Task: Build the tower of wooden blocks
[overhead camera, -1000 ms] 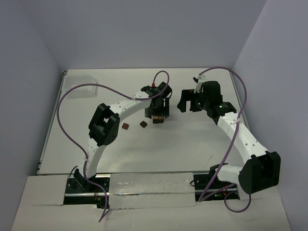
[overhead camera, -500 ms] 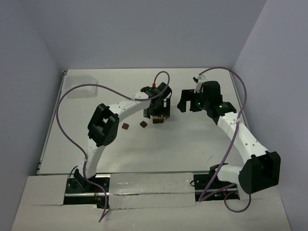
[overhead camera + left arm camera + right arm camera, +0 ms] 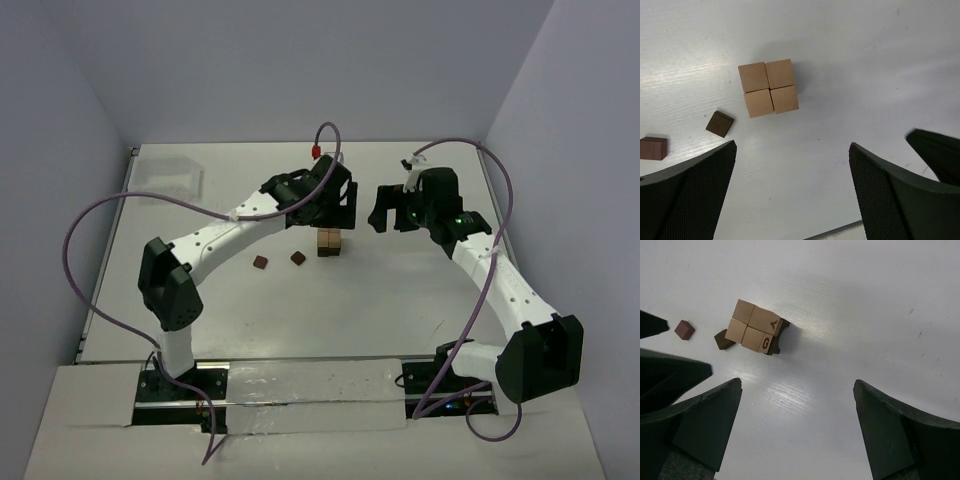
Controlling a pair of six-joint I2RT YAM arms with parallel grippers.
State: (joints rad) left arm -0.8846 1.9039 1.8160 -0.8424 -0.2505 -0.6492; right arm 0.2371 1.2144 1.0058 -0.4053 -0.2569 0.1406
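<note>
Tower (image 3: 329, 243) of wood blocks stands near the middle of the white tabletop (image 3: 380, 310), clear of both my pincers.

My two arms reach in from the near edge and bend toward each other over the middle. My left pincer (image 3: 338, 203) hangs above the tabletop just on the far side of the tower. Its jaws are spread wide with nothing between them, and its own camera looks down past both fingers onto the tower's top (image 3: 768, 88). My right pincer (image 3: 385, 210) hangs to the right of the tower, apart from it, also spread wide and empty; from that wrist the tower (image 3: 756, 329) lies ahead of the fingers, not between them.

A clear container (image 3: 170, 178) rests near the far left corner, well apart from everything else.

The tower's top layer is four light tan cubes, packed two by two and touching. Dark brown cubes show beneath them at the base. Two tan side faces carry the letters Y and G.

Two loose blocks lie left of the tower. A dark brown cube (image 3: 298, 257) sits just beside its base, turned at an angle. A reddish brown cube (image 3: 261, 262) lies farther left, apart from it.
</note>
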